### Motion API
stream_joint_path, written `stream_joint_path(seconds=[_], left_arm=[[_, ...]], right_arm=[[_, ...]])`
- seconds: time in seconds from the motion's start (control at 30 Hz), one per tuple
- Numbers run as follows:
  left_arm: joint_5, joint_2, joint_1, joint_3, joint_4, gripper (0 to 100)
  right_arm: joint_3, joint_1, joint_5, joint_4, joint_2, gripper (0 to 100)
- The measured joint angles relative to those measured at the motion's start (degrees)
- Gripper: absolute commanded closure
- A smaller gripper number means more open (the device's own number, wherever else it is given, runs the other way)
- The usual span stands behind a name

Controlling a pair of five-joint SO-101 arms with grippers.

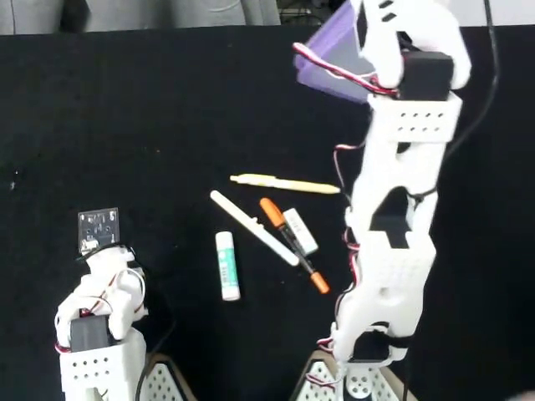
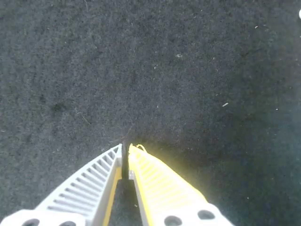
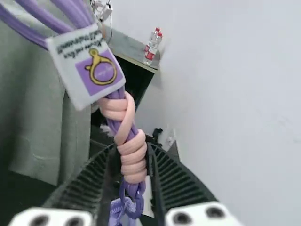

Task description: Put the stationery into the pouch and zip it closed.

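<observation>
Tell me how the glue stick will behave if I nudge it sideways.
The glue stick lies on its side and looks round, so it will probably roll rather than slide. The fuzzy black mat may slow it quickly.

The high camera is looking steeply down on the black bench (image 1: 125, 125) from well above, taking in both arms. The left wrist camera is sitting close behind the left gripper (image 2: 126, 150) and facing the patch of bench just ahead of its tips, which the high view is also covering. The right wrist camera is facing outward past the right gripper (image 3: 131, 148) and the pouch cord (image 3: 127, 117) between its jaws, toward a wall (image 3: 235, 70) beyond.
</observation>
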Motion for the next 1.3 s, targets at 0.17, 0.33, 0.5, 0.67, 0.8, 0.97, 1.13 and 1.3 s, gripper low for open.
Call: stream_joint_path(seconds=[0.17, 0.33, 0.5, 0.67, 0.8, 0.97, 1.13, 1.3], left_arm=[[0.0, 0.0, 0.0, 0.0, 0.0, 97], [0.0, 0.0, 0.0, 0.0, 0.0, 97], [0.0, 0.0, 0.0, 0.0, 0.0, 97], [0.0, 0.0, 0.0, 0.0, 0.0, 97], [0.0, 0.0, 0.0, 0.0, 0.0, 97], [0.0, 0.0, 0.0, 0.0, 0.0, 97], [0.0, 0.0, 0.0, 0.0, 0.0, 97], [0.0, 0.0, 0.0, 0.0, 0.0, 97]], right_arm=[[3.9, -0.3, -4.7, -5.2, 1.1, 98.7], [4.4, -0.3, -6.9, -5.9, 4.0, 98.7], [4.8, 0.0, -7.1, -6.0, 5.8, 98.7], [4.8, 3.7, -6.1, -5.7, 7.4, 98.7], [4.8, 5.4, 2.1, 0.1, 7.5, 98.7], [4.0, 8.4, 14.8, 9.6, 7.3, 98.7], [2.7, 14.9, 20.0, 12.7, 7.3, 98.7], [2.7, 21.8, 20.4, 12.7, 9.2, 98.7]])
